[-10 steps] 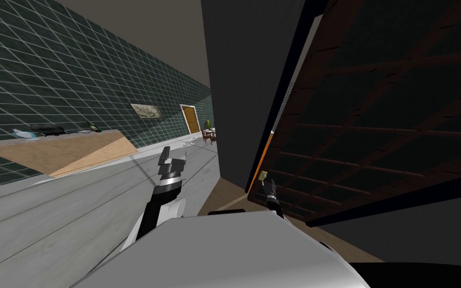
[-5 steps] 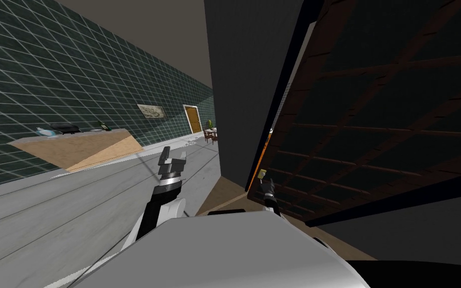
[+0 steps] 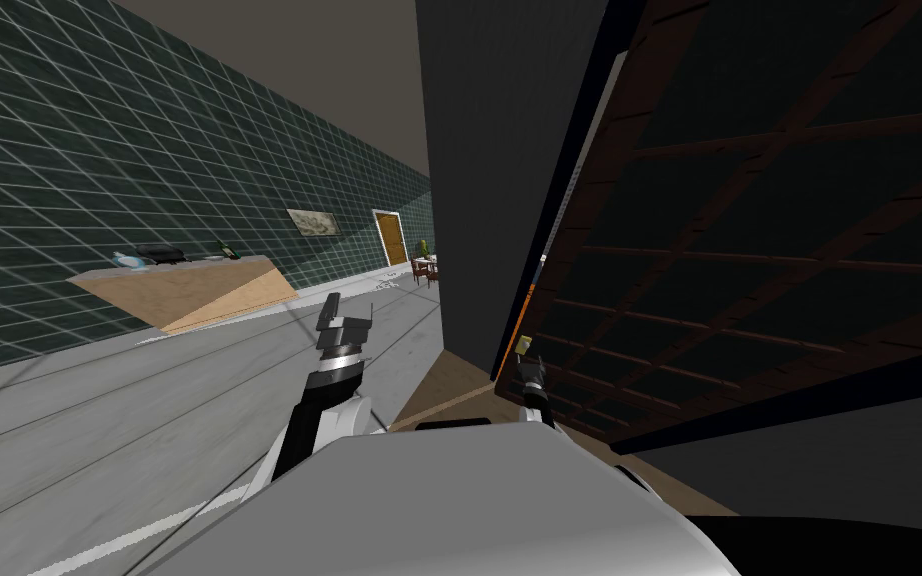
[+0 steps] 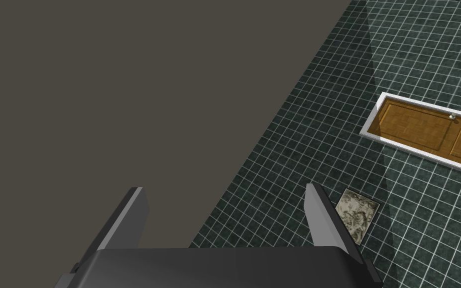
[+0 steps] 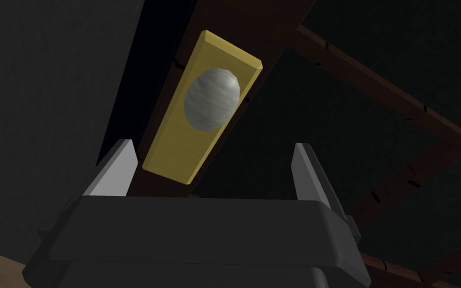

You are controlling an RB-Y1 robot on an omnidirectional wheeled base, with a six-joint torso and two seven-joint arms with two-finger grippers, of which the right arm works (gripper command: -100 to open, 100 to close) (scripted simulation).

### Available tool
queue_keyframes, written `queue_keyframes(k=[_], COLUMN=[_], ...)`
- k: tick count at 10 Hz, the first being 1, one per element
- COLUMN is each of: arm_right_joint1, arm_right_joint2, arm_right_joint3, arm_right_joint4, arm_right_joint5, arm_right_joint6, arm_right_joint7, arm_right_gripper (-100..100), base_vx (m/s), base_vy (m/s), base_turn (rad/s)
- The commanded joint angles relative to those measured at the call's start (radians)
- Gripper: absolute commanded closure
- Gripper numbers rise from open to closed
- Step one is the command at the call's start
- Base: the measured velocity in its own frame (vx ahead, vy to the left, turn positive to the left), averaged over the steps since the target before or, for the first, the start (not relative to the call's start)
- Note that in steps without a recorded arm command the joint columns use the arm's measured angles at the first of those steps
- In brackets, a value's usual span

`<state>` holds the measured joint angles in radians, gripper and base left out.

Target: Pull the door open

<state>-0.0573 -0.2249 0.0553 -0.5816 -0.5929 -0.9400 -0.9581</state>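
The dark panelled door (image 3: 749, 250) fills my 1-to-4 o'clock; its smooth grey knob (image 5: 212, 98) on a yellow plate (image 5: 172, 160) sits just beyond the right gripper (image 5: 213, 145), at that gripper's 12 o'clock — jaws spread wide, holding nothing. I judge the door a stiff, heavy slab that swings slowly, and the rounded knob slippery, so the hold belongs squarely across the knob's widest part — not the plate. The left gripper (image 4: 223, 187) hangs open and empty at 9 o'clock, well apart.
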Motion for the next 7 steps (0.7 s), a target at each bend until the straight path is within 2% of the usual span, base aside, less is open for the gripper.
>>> queue_keyframes(k=[1, 2, 7], arm_right_joint1=[-0.012, -0.012, -0.051], arm_right_joint2=[0.012, 0.012, 0.045], arm_right_joint3=[0.0, 0.0, 0.002], arm_right_joint4=[-0.001, -0.001, 0.004], arm_right_joint5=[-0.021, -0.021, -0.078], arm_right_joint6=[0.005, 0.005, 0.017], arm_right_joint7=[-0.05, -0.059, -0.203], arm_right_gripper=[-100, -100, -100], base_vx=[-0.102, -0.072, -0.09], base_vy=[-0.016, -0.018, -0.015], base_turn=[0.088, 0.025, 0.062])
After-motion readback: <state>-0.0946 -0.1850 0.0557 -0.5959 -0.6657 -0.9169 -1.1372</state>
